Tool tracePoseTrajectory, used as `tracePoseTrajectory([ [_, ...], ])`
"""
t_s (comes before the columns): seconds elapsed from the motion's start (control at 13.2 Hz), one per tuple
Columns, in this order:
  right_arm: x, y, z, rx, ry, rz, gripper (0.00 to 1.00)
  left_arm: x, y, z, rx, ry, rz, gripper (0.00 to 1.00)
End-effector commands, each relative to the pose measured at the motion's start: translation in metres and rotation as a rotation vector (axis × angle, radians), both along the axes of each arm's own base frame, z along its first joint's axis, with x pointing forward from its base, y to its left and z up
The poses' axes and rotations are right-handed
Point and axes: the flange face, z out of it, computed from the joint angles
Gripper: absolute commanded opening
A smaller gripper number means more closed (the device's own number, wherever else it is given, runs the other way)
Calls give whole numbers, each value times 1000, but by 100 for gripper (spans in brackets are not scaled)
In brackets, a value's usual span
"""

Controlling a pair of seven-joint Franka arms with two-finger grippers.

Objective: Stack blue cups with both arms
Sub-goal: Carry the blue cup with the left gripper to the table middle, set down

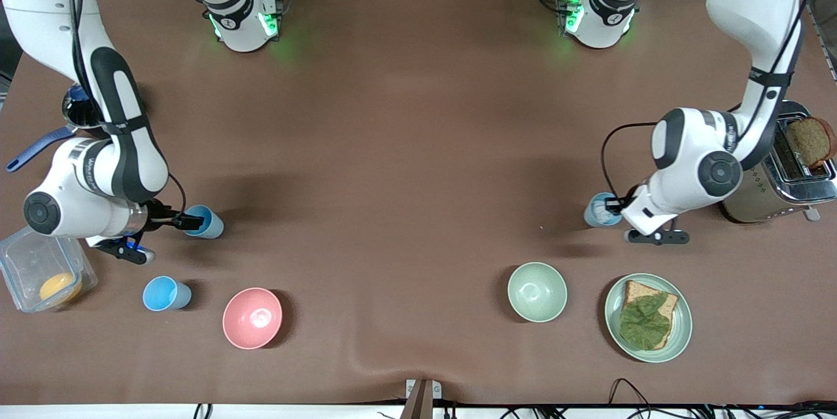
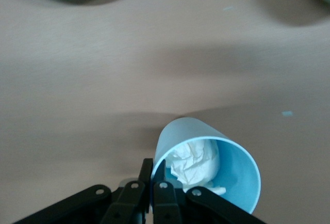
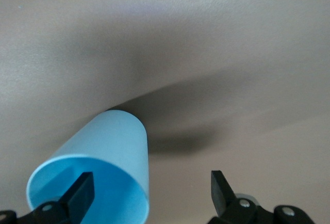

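Note:
A sky-blue cup (image 1: 204, 221) stands toward the right arm's end of the table. My right gripper (image 1: 188, 221) is open at its rim. In the right wrist view (image 3: 152, 182) one finger (image 3: 82, 189) is inside this cup (image 3: 111, 146) and the other is outside, apart from the wall. A paler blue cup (image 1: 600, 210) with crumpled white paper inside is toward the left arm's end. My left gripper (image 1: 616, 211) is shut on its rim, as the left wrist view (image 2: 156, 166) shows on the cup (image 2: 206, 136). A third blue cup (image 1: 166, 293) stands nearer the front camera.
A pink bowl (image 1: 252, 318) and a pale green bowl (image 1: 537, 291) stand near the front edge. A green plate (image 1: 683, 324) holds bread and lettuce. A toaster (image 1: 762, 193) with bread is at the left arm's end. A clear container (image 1: 26, 259) is at the right arm's end.

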Motion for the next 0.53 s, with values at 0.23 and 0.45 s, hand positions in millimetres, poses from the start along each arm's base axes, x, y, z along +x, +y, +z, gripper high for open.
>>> tracePoseTrajectory([
  [0.23, 0, -2, -8, 23, 3, -86, 0, -25, -180, 42, -91, -19, 165, 0],
  [0.45, 1, 0, -4, 25, 0, -83, 0, -45, -292, 32, -120, -1, 264, 0],
])
